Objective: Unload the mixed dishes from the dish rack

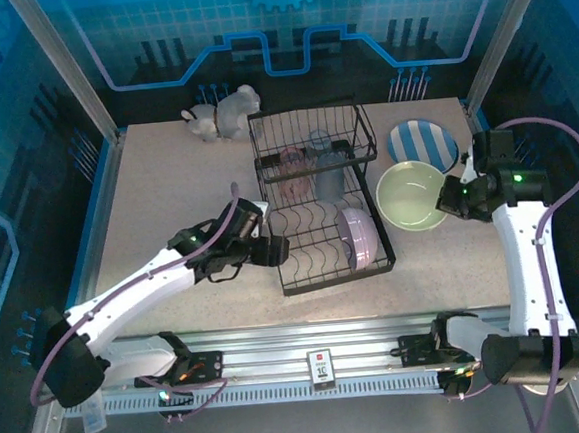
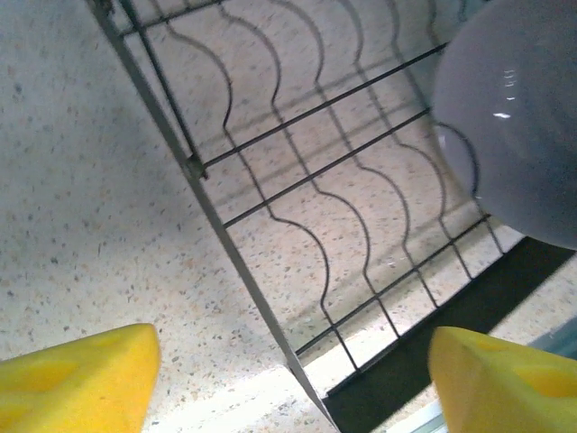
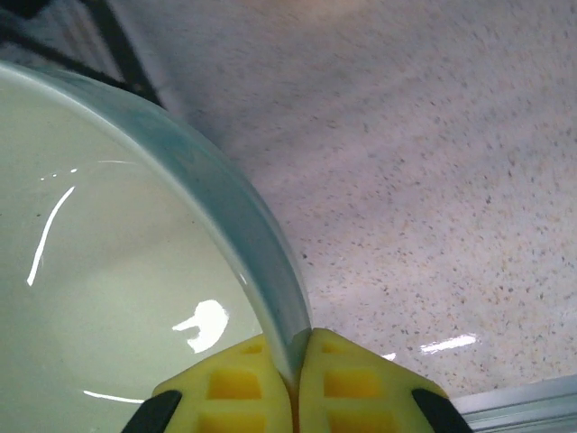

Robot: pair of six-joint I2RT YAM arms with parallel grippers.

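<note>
The black wire dish rack [image 1: 318,264] stands mid-table. A lavender bowl [image 1: 356,238] leans on edge in its lower right slots, and a pink tumbler [image 1: 293,166] and a blue-grey tumbler [image 1: 328,173] stand in the upper tier. My left gripper [image 1: 272,250] is open at the rack's left edge. In the left wrist view its yellow fingers [image 2: 77,379] straddle the rack's frame wire [image 2: 243,262], with the lavender bowl [image 2: 514,108] ahead. My right gripper [image 3: 293,361] is shut on the rim of the pale green bowl [image 3: 108,271], which is held up in the air right of the rack.
A blue-and-white striped plate [image 1: 421,144] lies flat on the table behind the green bowl. A white animal figurine [image 1: 223,113] stands at the back, left of the rack. Bare tabletop [image 1: 177,185] stretches left of the rack.
</note>
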